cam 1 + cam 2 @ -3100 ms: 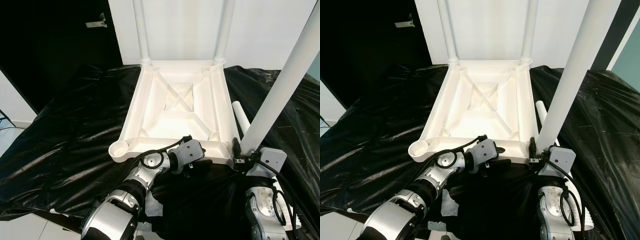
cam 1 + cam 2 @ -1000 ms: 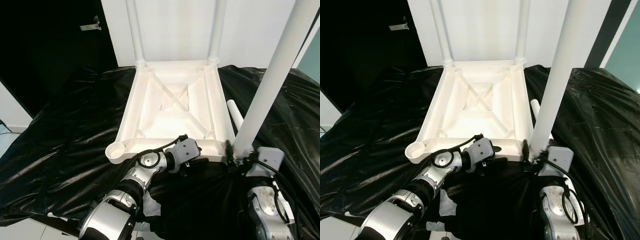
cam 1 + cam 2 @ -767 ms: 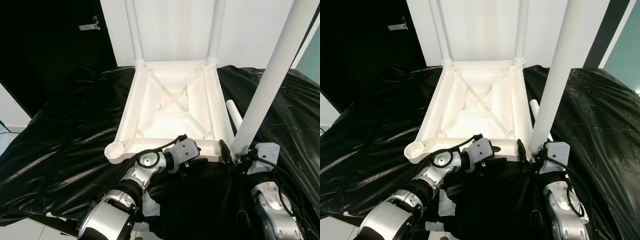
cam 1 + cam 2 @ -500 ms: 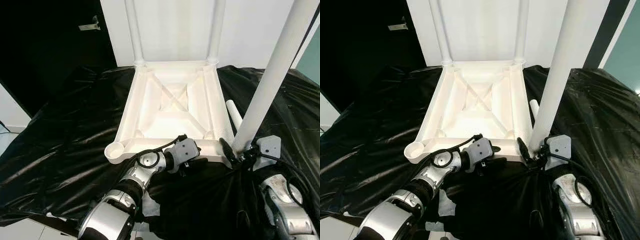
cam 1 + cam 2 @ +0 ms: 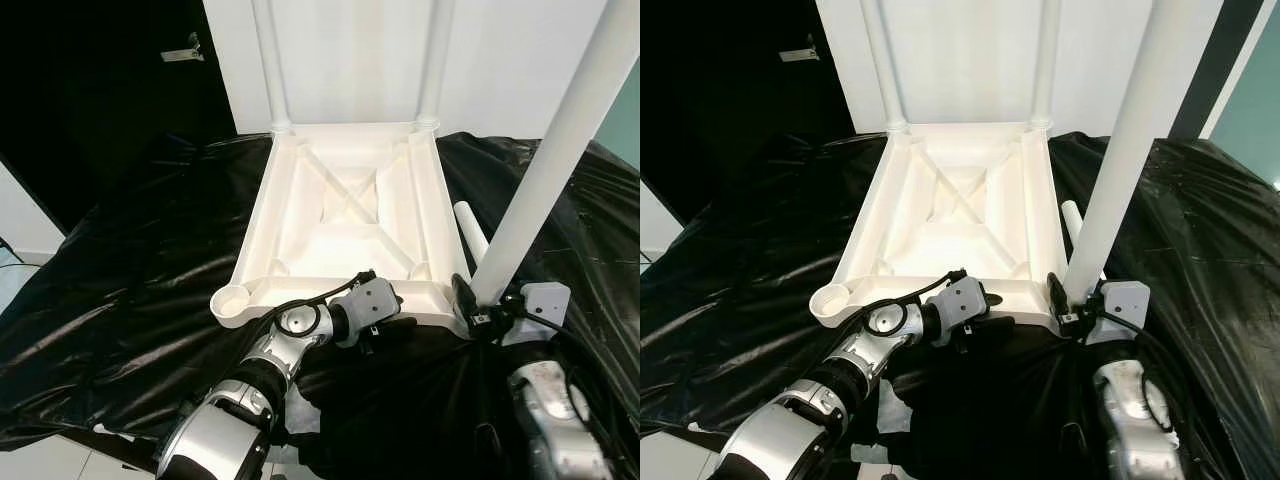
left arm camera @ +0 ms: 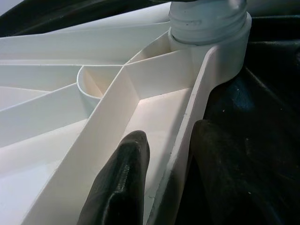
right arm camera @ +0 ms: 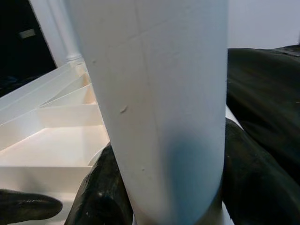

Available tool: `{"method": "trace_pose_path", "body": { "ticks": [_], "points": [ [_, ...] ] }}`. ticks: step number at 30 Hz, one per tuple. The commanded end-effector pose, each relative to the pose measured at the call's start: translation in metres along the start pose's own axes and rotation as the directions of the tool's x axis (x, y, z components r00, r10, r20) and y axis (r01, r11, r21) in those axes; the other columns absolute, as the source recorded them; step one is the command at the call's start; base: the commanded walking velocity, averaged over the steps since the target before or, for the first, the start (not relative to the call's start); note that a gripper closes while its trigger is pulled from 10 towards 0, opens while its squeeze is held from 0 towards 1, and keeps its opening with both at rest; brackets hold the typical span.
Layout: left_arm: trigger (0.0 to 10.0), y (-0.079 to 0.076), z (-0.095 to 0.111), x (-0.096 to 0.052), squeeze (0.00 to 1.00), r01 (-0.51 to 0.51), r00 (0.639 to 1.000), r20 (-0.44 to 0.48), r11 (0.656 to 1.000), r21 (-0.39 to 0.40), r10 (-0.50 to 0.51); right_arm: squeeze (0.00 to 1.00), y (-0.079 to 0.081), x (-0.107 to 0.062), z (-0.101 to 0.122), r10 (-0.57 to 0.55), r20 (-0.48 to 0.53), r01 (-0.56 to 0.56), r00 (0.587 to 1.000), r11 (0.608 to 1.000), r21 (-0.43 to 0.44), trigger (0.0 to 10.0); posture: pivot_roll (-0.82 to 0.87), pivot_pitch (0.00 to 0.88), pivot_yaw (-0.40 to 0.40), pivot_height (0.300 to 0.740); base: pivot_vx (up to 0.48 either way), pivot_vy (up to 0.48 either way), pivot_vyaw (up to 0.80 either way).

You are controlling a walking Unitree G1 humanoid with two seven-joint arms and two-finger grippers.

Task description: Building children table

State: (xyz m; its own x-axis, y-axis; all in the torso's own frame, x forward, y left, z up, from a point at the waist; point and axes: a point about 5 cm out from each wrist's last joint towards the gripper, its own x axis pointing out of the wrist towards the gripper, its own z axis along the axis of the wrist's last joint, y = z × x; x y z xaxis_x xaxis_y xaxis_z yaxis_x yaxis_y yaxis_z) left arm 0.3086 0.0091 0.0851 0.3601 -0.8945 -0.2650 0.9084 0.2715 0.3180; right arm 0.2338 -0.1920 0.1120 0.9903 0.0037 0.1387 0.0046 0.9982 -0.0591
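Observation:
A white plastic table top (image 5: 258, 222) lies upside down on black sheeting. Two white legs (image 5: 268, 60) (image 5: 432, 60) stand in its far corners. My right gripper (image 5: 470, 305) is shut on a third leg (image 5: 545, 165), whose base is at the near right corner, leaning to the right. In the right wrist view the leg (image 7: 159, 103) sits between both black fingers (image 7: 101, 187). My left gripper (image 5: 385, 325) is shut on the near rim, its fingers (image 6: 124, 173) on either side of the rim wall. The near left corner socket (image 5: 232, 298) is empty.
One loose white leg (image 5: 468, 228) lies on the sheeting right of the table top. Black plastic sheeting (image 5: 130, 270) covers the work surface in crumpled folds. A white wall stands behind and a dark doorway (image 5: 110, 70) at the far left.
My right wrist has twisted around the base of the held leg, and the leg now leans a little more to the right. The left gripper has kept its hold on the rim.

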Motion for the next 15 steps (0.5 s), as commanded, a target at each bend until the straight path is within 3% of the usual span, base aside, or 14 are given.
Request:
{"method": "trace_pose_path", "body": {
  "ticks": [1,7,8,9,10,13,14,15],
  "points": [
    [10.0,-0.006,-0.024,-0.007,0.0,-0.047,0.994,-0.104,0.996,-0.073,0.04,0.0,-0.007,-0.013,-0.012,-0.141,-0.044,0.142,0.989,0.989,0.029,0.0,-0.09,0.0,0.041,0.74,0.0,0.0,0.0],
    [10.0,-0.008,-0.024,-0.005,0.0,-0.041,0.994,-0.104,0.996,-0.074,0.033,0.0,-0.001,-0.013,-0.012,-0.199,-0.03,0.2,0.98,0.979,0.045,0.0,-0.1,0.0,0.043,0.74,0.0,0.0,0.0],
    [10.0,-0.008,-0.023,-0.005,0.0,-0.039,0.994,-0.103,0.996,-0.074,0.031,0.0,0.002,-0.013,-0.012,-0.185,-0.035,0.187,0.982,0.981,0.048,1.2,-0.1,0.0,0.043,0.74,0.0,0.0,0.0],
    [10.0,-0.008,-0.023,-0.005,0.0,-0.039,0.994,-0.103,0.996,-0.074,0.031,0.0,0.002,-0.013,-0.012,-0.185,-0.035,0.187,0.982,0.981,0.048,1.2,-0.1,0.0,0.043,0.74,0.0,0.0,0.0],
    [10.0,-0.008,-0.023,-0.004,0.0,-0.037,0.994,-0.101,0.997,-0.074,0.029,0.0,0.004,-0.012,-0.012,-0.155,-0.04,0.157,0.987,0.986,0.057,10.0,-0.1,0.0,0.043,0.74,0.0,0.0,0.0],
    [10.0,-0.008,-0.021,-0.003,0.0,-0.034,0.995,-0.098,0.997,-0.073,0.027,0.0,0.006,-0.008,-0.01,-0.1,-0.037,0.101,0.994,0.994,0.04,10.0,-0.1,0.0,0.044,0.74,0.0,0.0,0.0],
    [10.0,-0.008,-0.021,-0.003,0.0,-0.033,0.995,-0.097,0.997,-0.073,0.026,0.87,0.005,-0.005,-0.007,-0.08,-0.027,0.081,0.996,0.996,0.045,10.0,-0.11,0.0,0.044,0.74,0.0,0.0,0.0],
    [10.0,-0.008,-0.021,-0.002,0.0,-0.032,0.995,-0.097,0.997,-0.072,0.025,0.87,0.004,-0.003,-0.005,-0.07,-0.019,0.071,0.997,0.996,0.05,10.0,-0.11,0.0,0.044,0.74,0.0,0.0,0.0]
  ]
}}
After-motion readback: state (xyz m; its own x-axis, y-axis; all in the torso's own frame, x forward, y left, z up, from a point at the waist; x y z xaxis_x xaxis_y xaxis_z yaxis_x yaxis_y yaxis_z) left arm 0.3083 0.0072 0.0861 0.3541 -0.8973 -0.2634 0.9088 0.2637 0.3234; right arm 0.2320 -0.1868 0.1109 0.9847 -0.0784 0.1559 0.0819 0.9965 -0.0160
